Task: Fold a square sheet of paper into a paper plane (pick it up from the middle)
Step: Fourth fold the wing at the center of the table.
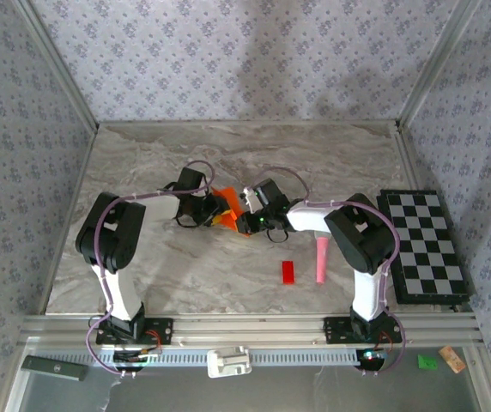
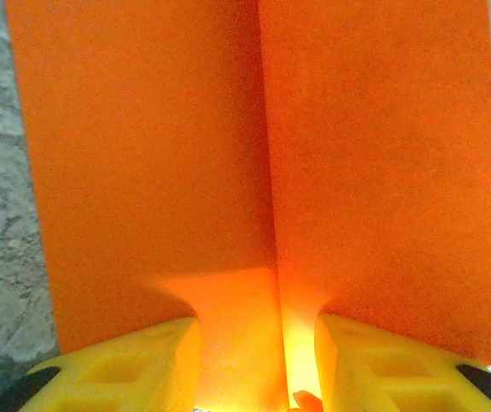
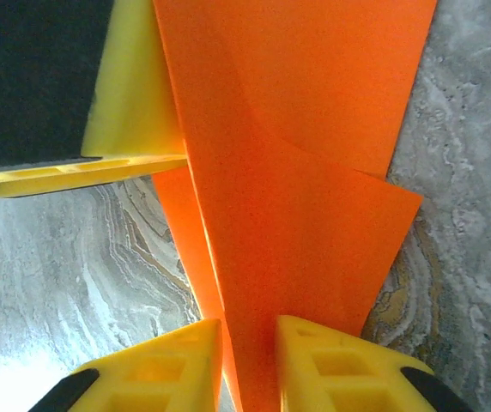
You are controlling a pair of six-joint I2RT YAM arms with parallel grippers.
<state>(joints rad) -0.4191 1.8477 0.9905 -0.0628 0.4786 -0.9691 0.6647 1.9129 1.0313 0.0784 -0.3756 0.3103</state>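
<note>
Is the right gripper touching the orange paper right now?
Cannot tell. In the right wrist view the orange paper runs down between the right gripper's yellow fingers, but whether the pads press it isn't plain.

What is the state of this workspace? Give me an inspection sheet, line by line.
Surface: marbled table, flat and dry.
Job's things: orange paper, creased and partly folded, lifted between the two arms.
Clutter: red block, pink microphone, checkerboard at the right edge.
Grippers: left gripper and right gripper each have paper running between their fingers; the firmness of the grip is unclear.
Cables: purple cable loops along each arm, no snag seen.
Surroundings: patterned walls.
</note>
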